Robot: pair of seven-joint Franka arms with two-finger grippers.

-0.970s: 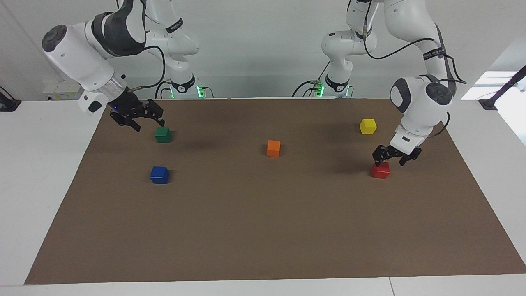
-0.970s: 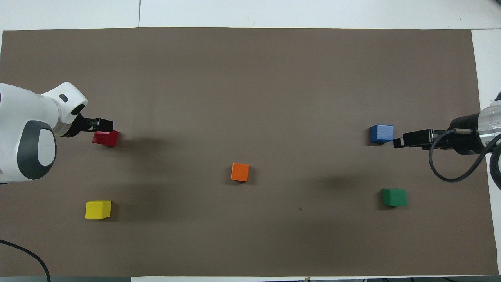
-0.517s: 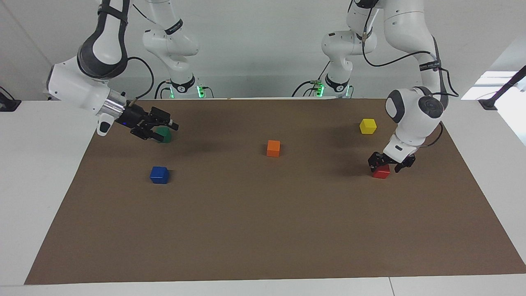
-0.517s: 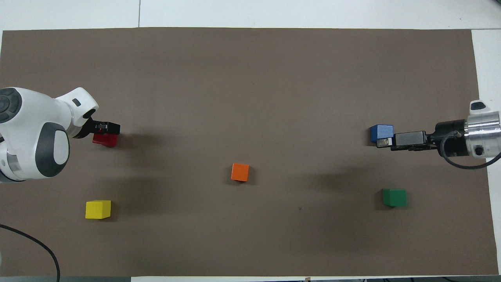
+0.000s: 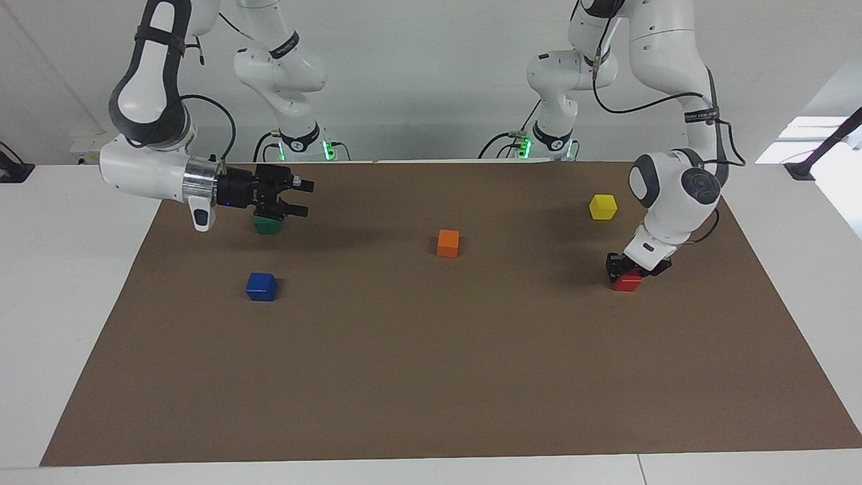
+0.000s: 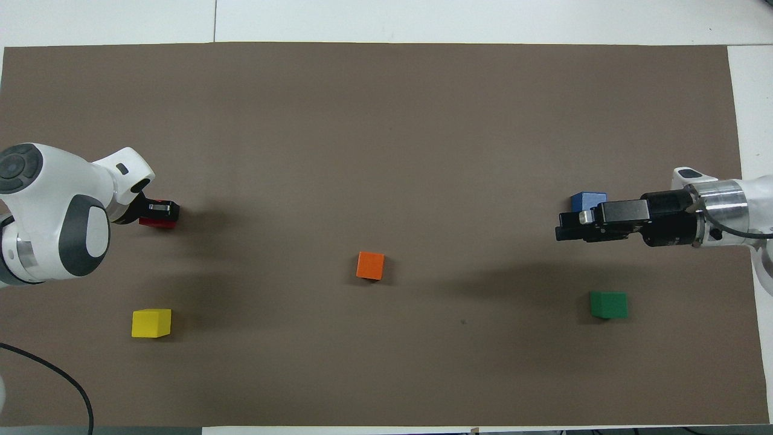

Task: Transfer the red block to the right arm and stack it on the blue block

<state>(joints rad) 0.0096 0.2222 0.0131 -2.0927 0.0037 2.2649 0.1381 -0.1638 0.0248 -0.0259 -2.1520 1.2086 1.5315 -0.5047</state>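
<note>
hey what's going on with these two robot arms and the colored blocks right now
The left gripper is down on the red block, which sits on the brown mat at the left arm's end; no lift shows. The right gripper hangs open in the air near the blue block. The blue block lies untouched on the mat.

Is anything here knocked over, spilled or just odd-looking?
Nothing stands out. Five cubes sit flat and apart on the brown mat. The left pincer is down at the red block; the right pincer hangs open in the air near the blue cube.
</note>
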